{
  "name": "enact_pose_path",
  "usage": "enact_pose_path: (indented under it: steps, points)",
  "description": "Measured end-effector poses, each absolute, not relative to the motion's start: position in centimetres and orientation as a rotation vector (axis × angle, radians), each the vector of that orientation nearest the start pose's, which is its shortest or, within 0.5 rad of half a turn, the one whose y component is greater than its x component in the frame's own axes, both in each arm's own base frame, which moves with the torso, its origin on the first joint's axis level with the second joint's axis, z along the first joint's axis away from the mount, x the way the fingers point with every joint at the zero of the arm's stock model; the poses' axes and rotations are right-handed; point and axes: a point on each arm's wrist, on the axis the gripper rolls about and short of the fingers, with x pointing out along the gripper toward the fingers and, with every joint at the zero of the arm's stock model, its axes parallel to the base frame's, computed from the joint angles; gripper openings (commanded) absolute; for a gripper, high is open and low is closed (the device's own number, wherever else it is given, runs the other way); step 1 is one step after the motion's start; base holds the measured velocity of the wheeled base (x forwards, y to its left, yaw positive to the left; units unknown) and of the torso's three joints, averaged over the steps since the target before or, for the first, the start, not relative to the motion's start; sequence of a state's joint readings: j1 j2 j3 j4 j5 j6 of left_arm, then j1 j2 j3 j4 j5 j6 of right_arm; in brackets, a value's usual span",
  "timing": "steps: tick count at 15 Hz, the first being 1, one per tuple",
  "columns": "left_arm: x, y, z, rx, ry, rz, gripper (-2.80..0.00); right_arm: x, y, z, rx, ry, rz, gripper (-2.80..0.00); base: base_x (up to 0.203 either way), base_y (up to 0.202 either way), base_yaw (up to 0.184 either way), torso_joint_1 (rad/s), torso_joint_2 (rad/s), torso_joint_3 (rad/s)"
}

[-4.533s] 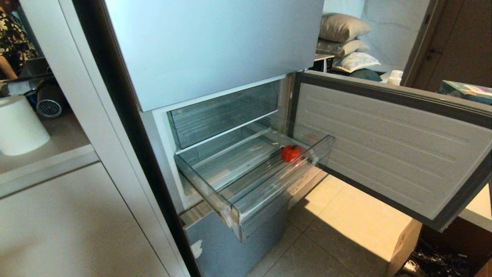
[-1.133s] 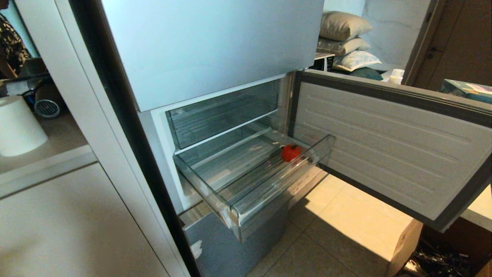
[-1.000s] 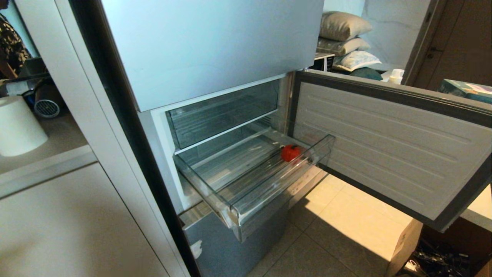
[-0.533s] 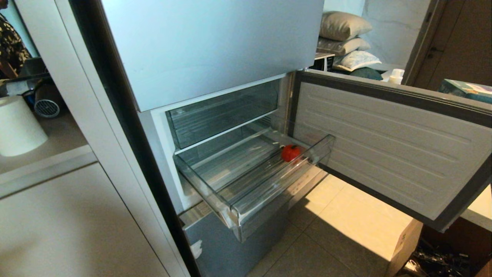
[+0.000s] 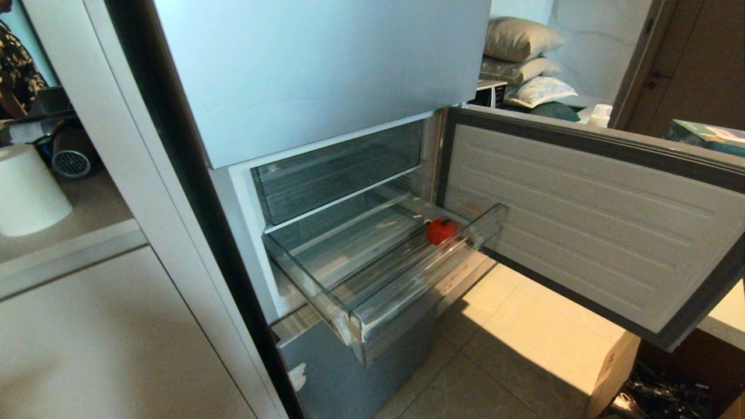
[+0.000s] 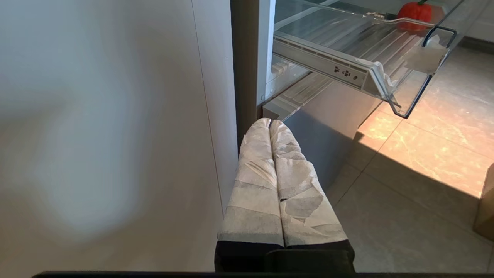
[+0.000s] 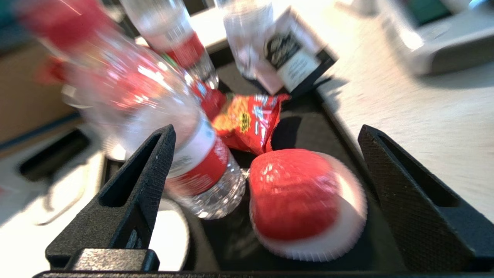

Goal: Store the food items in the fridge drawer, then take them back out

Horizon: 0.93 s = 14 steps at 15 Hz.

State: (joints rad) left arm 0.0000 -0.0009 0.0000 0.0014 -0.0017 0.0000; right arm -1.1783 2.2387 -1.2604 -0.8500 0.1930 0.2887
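Observation:
The fridge drawer (image 5: pixel 372 294) is pulled out, clear and ribbed. One small red tomato-like food item (image 5: pixel 440 230) lies in its far right corner and also shows in the left wrist view (image 6: pixel 415 11). No arm shows in the head view. My left gripper (image 6: pixel 270 122), wrapped in white tape, is shut on nothing, low beside the fridge and below the drawer (image 6: pixel 347 42). My right gripper (image 7: pixel 266 131) is open over a black tray (image 7: pixel 308 116). A round red food item in a white ruffled sleeve (image 7: pixel 301 193) lies between its fingers, untouched.
The fridge door (image 5: pixel 588 221) stands open to the right, over tiled floor (image 5: pixel 524 349). A white cabinet (image 5: pixel 105 326) is left of the fridge. In the black tray lie water bottles (image 7: pixel 185 154), a red snack packet (image 7: pixel 251 119) and a small carton (image 7: pixel 293 54).
The head view has shifted slightly since the oldest frame. The drawer and the red piece in it stay where they were.

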Motion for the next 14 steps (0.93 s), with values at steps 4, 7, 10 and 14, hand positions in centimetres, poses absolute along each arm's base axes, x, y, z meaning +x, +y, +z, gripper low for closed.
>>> enact_pose_path:
  steps: [4,7,10,14]
  points:
    - [-2.3,0.0,7.5,0.0,0.001,-0.001,-2.8,13.8,-36.4,17.3,0.324,-0.071,-1.034,-2.8,0.0,0.0,0.0,0.0,0.0,0.0]
    - [-2.3,0.0,7.5,0.0,0.001,-0.002,-2.8,11.0,-31.0,22.8,0.268,-0.144,-1.04,-2.8,0.0,0.0,0.0,0.0,0.0,0.0]
    - [-2.3,0.0,7.5,0.0,0.001,-0.002,-2.8,9.4,-23.9,27.3,0.185,-0.235,-0.989,-2.8,0.0,0.0,0.0,0.0,0.0,0.0]
    - [-2.3,0.0,7.5,0.0,0.001,-0.002,-2.8,10.2,-12.4,28.1,0.097,-0.272,-0.685,-2.8,0.0,0.0,0.0,0.0,0.0,0.0]
